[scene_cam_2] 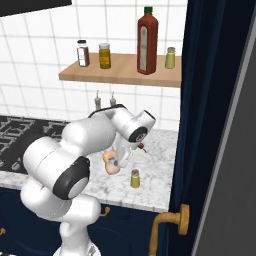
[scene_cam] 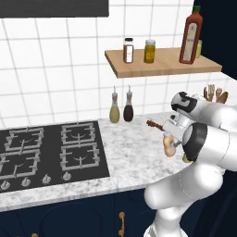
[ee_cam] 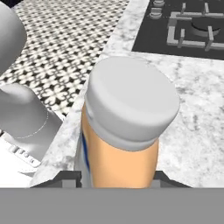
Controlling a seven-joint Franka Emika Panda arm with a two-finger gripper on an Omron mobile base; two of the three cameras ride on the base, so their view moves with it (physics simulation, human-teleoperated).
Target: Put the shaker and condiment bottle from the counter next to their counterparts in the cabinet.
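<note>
The peach-orange condiment bottle [ee_cam: 120, 157] with its pale cap fills the hand view, and my gripper [ee_cam: 116, 177] is shut on it, one dark tip on each side. It stands near the counter's [scene_cam: 129, 148] front right, where my gripper [scene_cam: 169, 139] holds the condiment bottle [scene_cam: 169, 146] low over the marble. From the right, the condiment bottle [scene_cam_2: 111, 164] sits under the bent wrist. The tiny yellow-green shaker [scene_cam_2: 135, 178] stands just right of it. On the wooden cabinet shelf [scene_cam: 157, 67] are the tall red-brown bottle [scene_cam: 190, 32] and the twin shaker [scene_cam_2: 170, 58].
Two spouted cruets [scene_cam: 121, 110] stand against the tiled wall. Two jars [scene_cam: 139, 51] occupy the shelf's left half. The black hob [scene_cam: 51, 148] lies to the left. Wooden utensils [scene_cam: 214, 94] stand at the far right. A navy cupboard door [scene_cam_2: 200, 100] with a gold handle [scene_cam_2: 170, 222] borders the right side.
</note>
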